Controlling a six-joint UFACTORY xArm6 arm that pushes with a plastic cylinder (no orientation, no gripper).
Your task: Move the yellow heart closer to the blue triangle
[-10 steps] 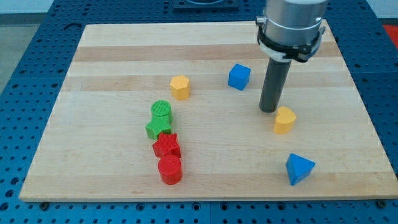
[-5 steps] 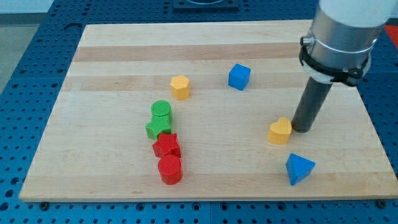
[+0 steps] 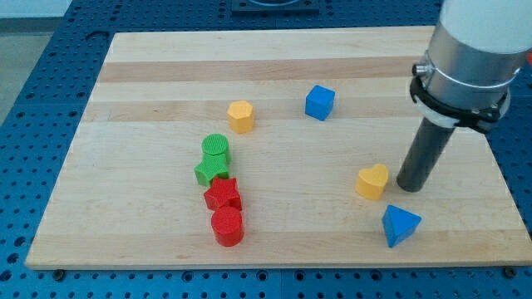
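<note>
Rod and tip first: my tip (image 3: pixel 411 188) rests on the wooden board (image 3: pixel 150 91), and since the arm ends in this one straight dark rod, it has no fingers that could stand apart or together. Taking the yellow heart (image 3: pixel 372 181) as the landmark, my tip stands just beside it on the view's right, with a thin gap that I cannot be sure is closed. The blue triangle (image 3: pixel 400 224) lies near the heart, toward the view's bottom and a little to the right, apart from it and also below my tip. A blue cube (image 3: pixel 319 102) sits up from the heart and to the view's left, well apart. Farther left of the heart, at about the cube's height, is a yellow hexagon block (image 3: pixel 241 116). Well to the heart's left runs a touching column of four blocks: a green cylinder (image 3: pixel 215 147) at its top, a green star (image 3: pixel 211 169) under it, a red star (image 3: pixel 223 195) next, and a red cylinder (image 3: pixel 227 226) at the bottom, level with the triangle.
</note>
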